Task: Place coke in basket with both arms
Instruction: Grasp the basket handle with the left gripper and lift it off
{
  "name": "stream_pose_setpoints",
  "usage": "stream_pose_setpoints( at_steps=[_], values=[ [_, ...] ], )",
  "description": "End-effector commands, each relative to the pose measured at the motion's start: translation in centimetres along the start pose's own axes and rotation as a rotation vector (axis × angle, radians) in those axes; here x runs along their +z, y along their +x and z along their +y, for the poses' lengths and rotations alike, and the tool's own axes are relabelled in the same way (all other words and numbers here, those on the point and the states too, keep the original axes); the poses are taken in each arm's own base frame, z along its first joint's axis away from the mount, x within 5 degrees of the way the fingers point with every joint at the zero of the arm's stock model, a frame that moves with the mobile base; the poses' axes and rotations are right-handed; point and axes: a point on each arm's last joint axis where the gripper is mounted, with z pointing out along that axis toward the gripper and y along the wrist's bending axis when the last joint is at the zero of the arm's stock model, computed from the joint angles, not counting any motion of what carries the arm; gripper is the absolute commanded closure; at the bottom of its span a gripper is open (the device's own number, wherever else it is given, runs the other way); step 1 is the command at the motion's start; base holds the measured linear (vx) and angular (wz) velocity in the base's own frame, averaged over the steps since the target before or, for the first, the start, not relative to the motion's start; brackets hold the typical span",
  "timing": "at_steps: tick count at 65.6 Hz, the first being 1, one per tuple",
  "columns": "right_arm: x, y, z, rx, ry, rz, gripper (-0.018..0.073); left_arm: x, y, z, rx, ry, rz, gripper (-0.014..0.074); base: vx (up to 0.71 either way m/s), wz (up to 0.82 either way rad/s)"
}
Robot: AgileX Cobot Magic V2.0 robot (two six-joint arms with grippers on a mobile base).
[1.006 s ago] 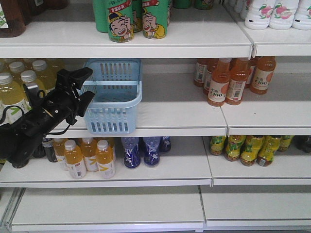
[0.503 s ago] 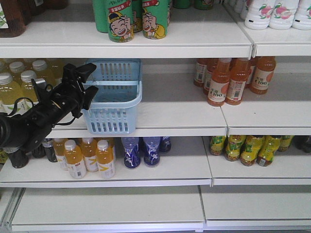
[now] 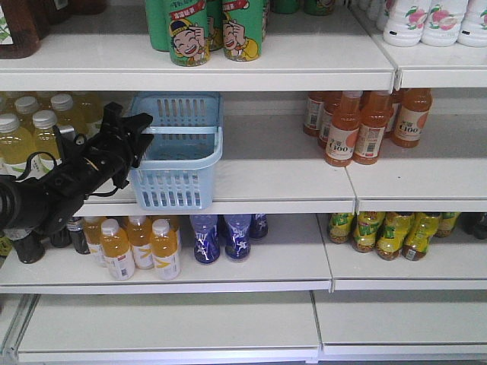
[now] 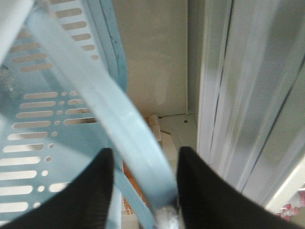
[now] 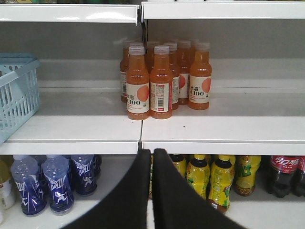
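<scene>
We see our left tool (image 4: 145,152) apart around the thin handle (image 4: 109,109) of the light-blue plastic basket (image 3: 179,186), our right tool (image 5: 152,152) pressed together, and the red-labelled plastic coke bottle (image 5: 284,171) on the low counter (image 5: 267,210).

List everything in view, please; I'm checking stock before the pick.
coke: one clear, dark, red label, lower tier, far right
basket: one, light blue, middle tier, left
shelves: four tiers, white
orange bottles: several, middle tier, right
green cans: several, top tier
white bottles: several, top tier, right
pale-yellow bottles: several, middle tier, far left
orange-yellow bottles: four showing, lower tier, left
blue bottles: at least three, lower tier, centre
yellow-green bottles: several, lower tier, right
left hand: black, open, astride the handle
right hand: black, shut, empty
</scene>
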Motion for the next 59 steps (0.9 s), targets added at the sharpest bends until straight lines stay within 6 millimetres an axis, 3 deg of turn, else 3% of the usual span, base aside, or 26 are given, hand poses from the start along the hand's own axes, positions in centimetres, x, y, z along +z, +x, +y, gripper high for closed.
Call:
stream_pose_setpoints(
  at_steps=[1, 10, 25, 36, 43, 59],
  values=[
    [-0.1, -0.5, 0.1, -0.016, -0.009, -0.079, 0.0564, -0.1, 0.1, -3.8, 0.029, 0.151, 0.022, 0.0471, 0.00, 0.00],
    [-0.1, -0.5, 0.1, -0.016, -0.009, -0.079, 0.0564, -0.2, 1.0, -4.0, 0.096, 0.185, 0.117, 0.0606, 0.00, 0.00],
    [-0.1, -0.5, 0.1, -0.016, -0.009, -0.079, 0.0564, -1.1, 3.5, -4.8, 0.121, 0.292, 0.394, 0.0604, 0.00, 0.00],
    [-0.1, -0.5, 0.1, -0.016, -0.009, -0.079, 0.0564, -2.2, 5.4, -4.7, 0.065, 0.284, 0.651, 0.0604, 0.00, 0.00],
    [-0.1, -0.5, 0.1, -0.016, -0.009, -0.079, 0.0564, -3.2, 6.4, -5.1, 0.119, 0.294, 0.786, 0.0604, 0.00, 0.00],
    [-0.1, -0.5, 0.1, -0.016, -0.009, -0.079, 0.0564, -5.8, 8.8, -9.8, 0.343, 0.323, 0.963, 0.0604, 0.00, 0.00]
  ],
)
